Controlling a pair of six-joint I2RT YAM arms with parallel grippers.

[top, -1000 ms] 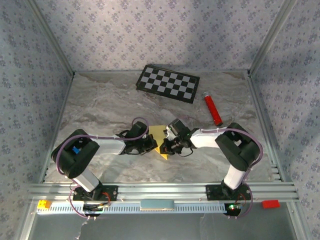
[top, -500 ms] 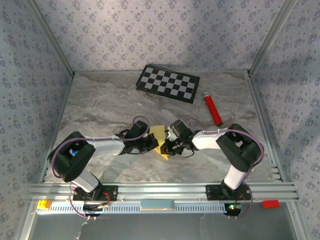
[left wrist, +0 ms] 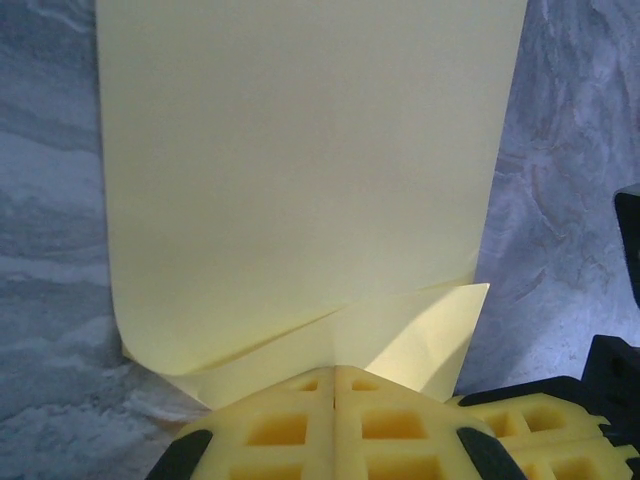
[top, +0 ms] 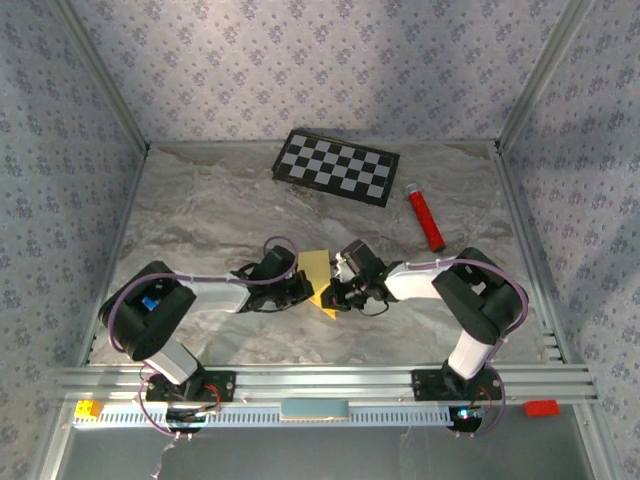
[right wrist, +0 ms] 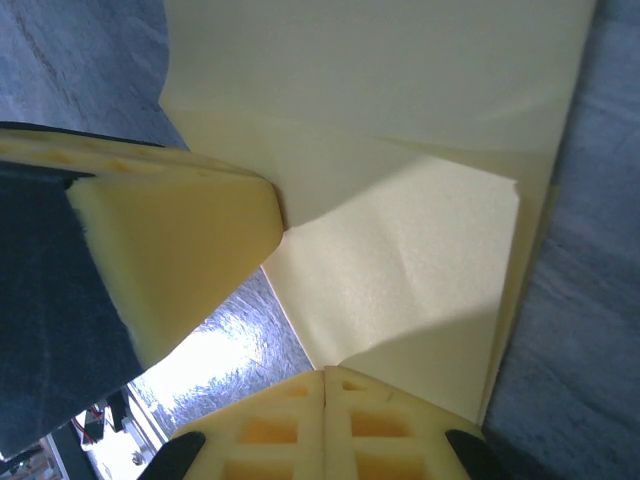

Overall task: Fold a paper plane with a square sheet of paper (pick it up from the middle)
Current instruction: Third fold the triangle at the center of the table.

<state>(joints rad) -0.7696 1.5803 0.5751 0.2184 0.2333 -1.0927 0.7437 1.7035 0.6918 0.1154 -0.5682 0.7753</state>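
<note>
Worked the paper point(top: 318, 270) flat on the tabletop point(top: 200, 220), directly between left jaws and right jaws, with each pair pressed together at its edge. Looked to need firm, even pressure along the corner flap point(right wrist: 400, 270), without sliding, for a sharp crease.

Black-and-white checkerboard panel point(top: 336, 167) far back on the marbled table point(top: 200, 210), red tube point(top: 424, 217) to its right.
</note>
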